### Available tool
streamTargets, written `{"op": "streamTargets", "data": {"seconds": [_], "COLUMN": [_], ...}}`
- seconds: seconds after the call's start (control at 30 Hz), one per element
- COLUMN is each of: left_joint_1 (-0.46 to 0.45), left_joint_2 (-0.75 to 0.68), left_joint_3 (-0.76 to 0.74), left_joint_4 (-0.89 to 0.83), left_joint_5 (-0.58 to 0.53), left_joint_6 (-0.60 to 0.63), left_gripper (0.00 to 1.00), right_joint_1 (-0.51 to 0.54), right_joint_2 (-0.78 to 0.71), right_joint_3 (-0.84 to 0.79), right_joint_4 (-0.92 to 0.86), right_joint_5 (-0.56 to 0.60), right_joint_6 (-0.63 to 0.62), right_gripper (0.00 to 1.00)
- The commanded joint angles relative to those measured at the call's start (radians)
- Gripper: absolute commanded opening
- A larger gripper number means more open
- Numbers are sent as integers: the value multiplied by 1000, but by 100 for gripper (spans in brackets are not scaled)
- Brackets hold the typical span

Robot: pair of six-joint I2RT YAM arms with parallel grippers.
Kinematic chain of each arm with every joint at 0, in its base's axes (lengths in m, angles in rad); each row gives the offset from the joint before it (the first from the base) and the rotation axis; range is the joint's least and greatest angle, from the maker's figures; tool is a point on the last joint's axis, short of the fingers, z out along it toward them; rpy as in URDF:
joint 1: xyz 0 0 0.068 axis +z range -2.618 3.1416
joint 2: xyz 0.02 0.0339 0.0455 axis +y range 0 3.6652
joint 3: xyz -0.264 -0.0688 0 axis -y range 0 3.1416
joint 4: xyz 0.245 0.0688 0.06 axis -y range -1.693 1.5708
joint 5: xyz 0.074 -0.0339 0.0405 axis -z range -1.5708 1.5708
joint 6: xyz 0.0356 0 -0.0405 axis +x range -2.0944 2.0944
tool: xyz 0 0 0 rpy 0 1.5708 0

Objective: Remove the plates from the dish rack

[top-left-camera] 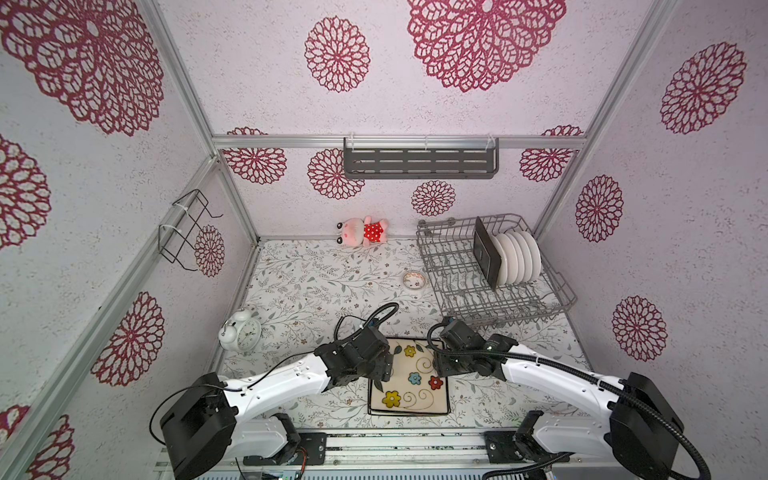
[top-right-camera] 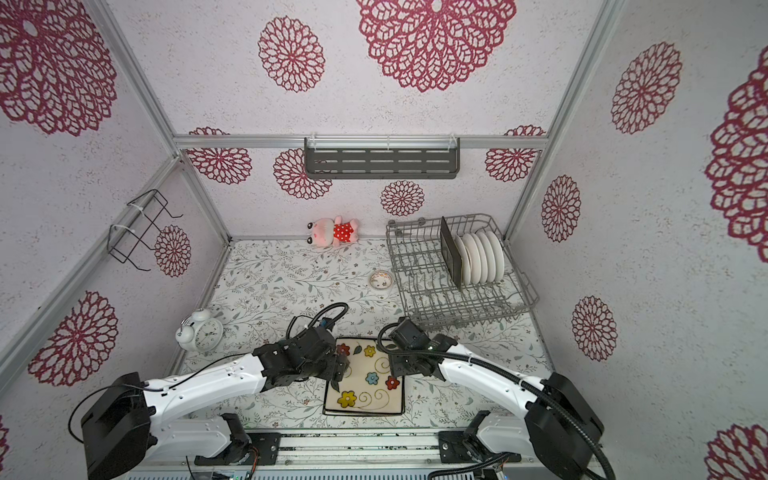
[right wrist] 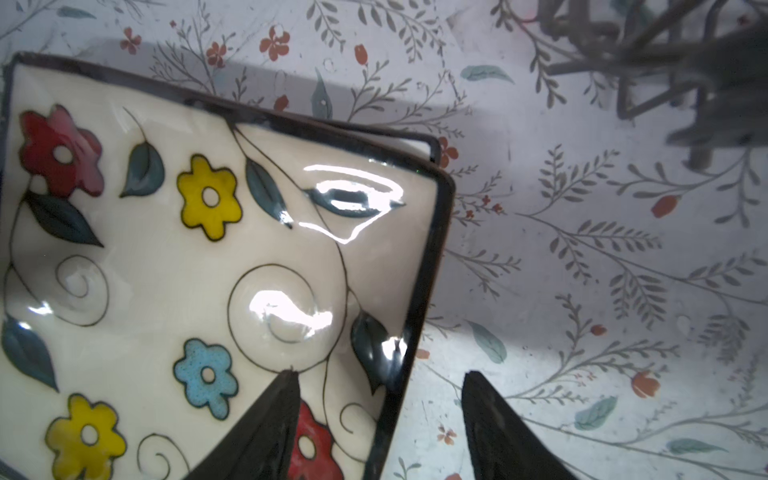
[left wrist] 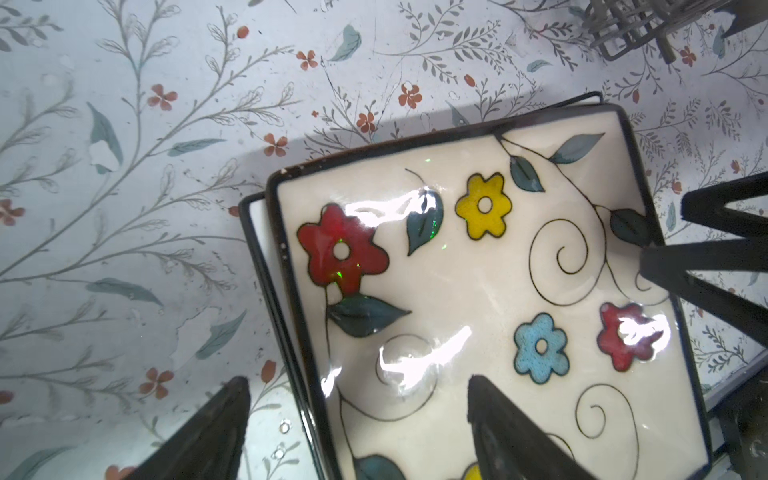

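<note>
A cream flowered square plate [top-left-camera: 409, 386] [top-right-camera: 365, 390] lies flat at the table's front centre, stacked on a white dark-rimmed plate [left wrist: 257, 216] [right wrist: 419, 145] that only peeks out. My left gripper [top-left-camera: 384, 374] [left wrist: 357, 380] is open and straddles the flowered plate's left rim. My right gripper [top-left-camera: 440, 365] [right wrist: 380, 374] is open astride its right rim. The dish rack [top-left-camera: 552, 299] [top-right-camera: 519, 291] stands at the back right. It holds an upright black square plate [top-left-camera: 486, 251] and several round white plates [top-left-camera: 521, 257].
A tiny patterned bowl [top-left-camera: 414, 280] sits left of the rack. A white alarm clock [top-left-camera: 241, 331] stands at the left edge, and a pink plush toy [top-left-camera: 363, 231] lies by the back wall. A dark slotted shelf [top-left-camera: 419, 162] and a wire holder [top-left-camera: 185, 228] hang on the walls.
</note>
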Motion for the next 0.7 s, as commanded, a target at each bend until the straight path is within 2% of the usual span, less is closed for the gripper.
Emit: {"op": "streamTargets", "data": {"seconds": [0.0,0.3,0.67], "left_joint_1": [-19,-18,-20], "left_joint_2": [-27,-65,-92], "left_joint_3": [22,12,-6], "left_joint_4": [-36,-58,-72], "left_joint_5": [-28,-39,-47], "left_joint_6": [-3,-3,-3], "left_gripper": [85,85,85], "right_joint_1": [-5,-6,-7], "right_joint_2": [19,34,101], "right_joint_3": [6,20,51], "right_joint_4": [34,40,75], "right_joint_5": [-24,23,30], "right_joint_6": [-6,-40,-98], "right_gripper": [63,68,68]}}
